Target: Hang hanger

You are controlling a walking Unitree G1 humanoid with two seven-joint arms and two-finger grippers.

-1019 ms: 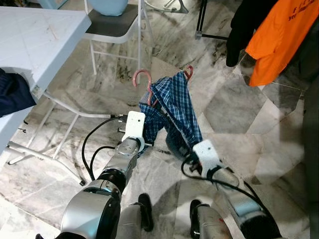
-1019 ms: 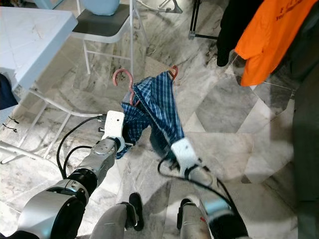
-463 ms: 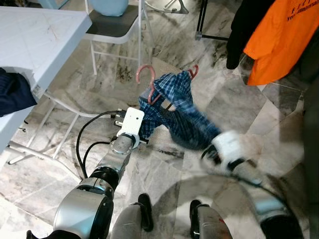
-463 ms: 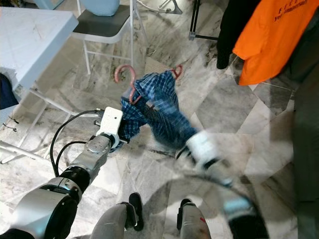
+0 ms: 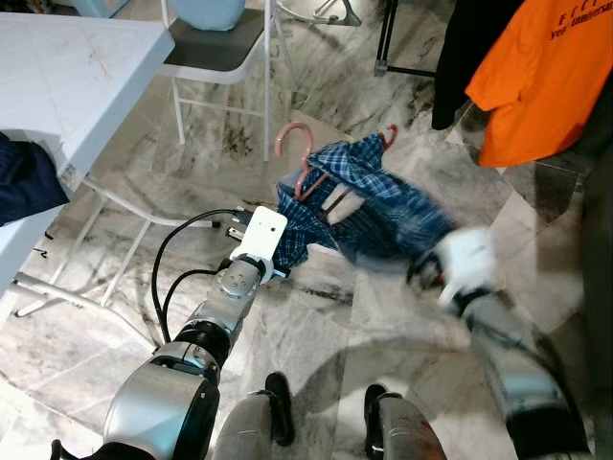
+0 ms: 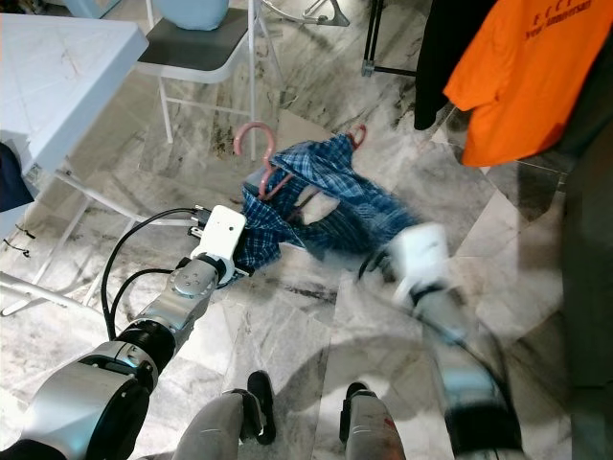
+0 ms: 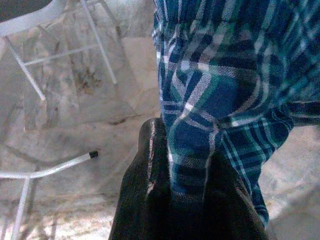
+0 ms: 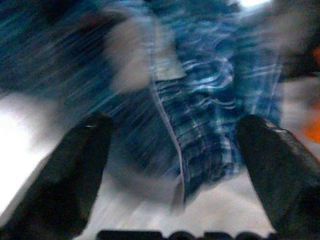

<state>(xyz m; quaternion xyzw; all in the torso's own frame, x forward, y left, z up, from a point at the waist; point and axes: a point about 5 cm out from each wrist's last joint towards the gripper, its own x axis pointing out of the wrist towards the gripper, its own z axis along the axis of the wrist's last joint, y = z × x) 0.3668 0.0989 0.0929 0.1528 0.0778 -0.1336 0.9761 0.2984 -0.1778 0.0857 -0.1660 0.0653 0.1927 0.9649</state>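
The plaid garment (image 5: 359,206) on its hanger (image 5: 299,153) hangs above the floor (image 5: 124,287), between the two arms and ahead of the robot's feet (image 5: 280,407). The left gripper (image 7: 187,192) pinches the cloth's lower left edge; the right gripper (image 8: 172,165), fingers spread, is at its right side. A table (image 5: 67,72) stands at the left, a chair (image 5: 215,53) behind the garment, and hanging clothes (image 5: 536,72) at the upper right.

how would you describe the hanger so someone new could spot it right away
Start at the white folding table on the left, pass the grey-seated chair beside it, then look down over the marble floor. The hanger sticks up out of the blue plaid shirt that the left gripper pinches. Its curved pink hook stands out beside the blue cloth.
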